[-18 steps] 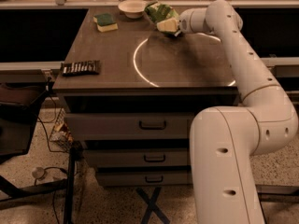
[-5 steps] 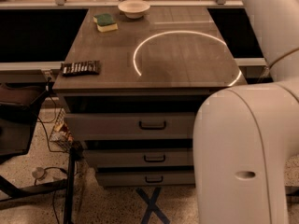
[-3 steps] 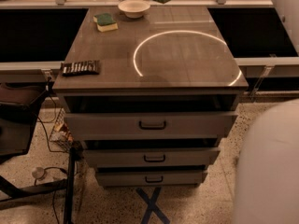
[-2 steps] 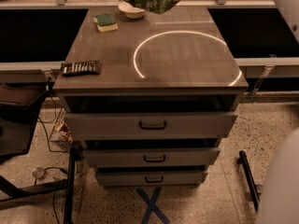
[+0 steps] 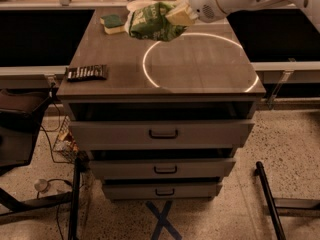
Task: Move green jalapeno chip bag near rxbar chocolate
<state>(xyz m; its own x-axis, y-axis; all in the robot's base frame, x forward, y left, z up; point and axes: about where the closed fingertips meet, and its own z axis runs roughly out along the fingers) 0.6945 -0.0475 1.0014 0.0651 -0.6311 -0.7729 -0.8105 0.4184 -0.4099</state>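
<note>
My gripper [image 5: 176,17] comes in from the upper right and is shut on the green jalapeno chip bag [image 5: 150,22], a crumpled shiny green foil bag. It holds the bag in the air above the far middle of the table. The rxbar chocolate [image 5: 87,73], a flat dark wrapper with small light print, lies at the table's front left corner, well apart from the bag.
A green-topped yellow sponge [image 5: 113,23] lies at the far left, beside the bag. A pale bowl [image 5: 136,4] is partly hidden behind the bag. The table [image 5: 200,69] bears a bright ring of light. Drawers are below, and a counter stands behind.
The arm has swung out of the foreground. The gripper has lifted the bag from the far right of the table and carried it up and left, over the table's far middle.
</note>
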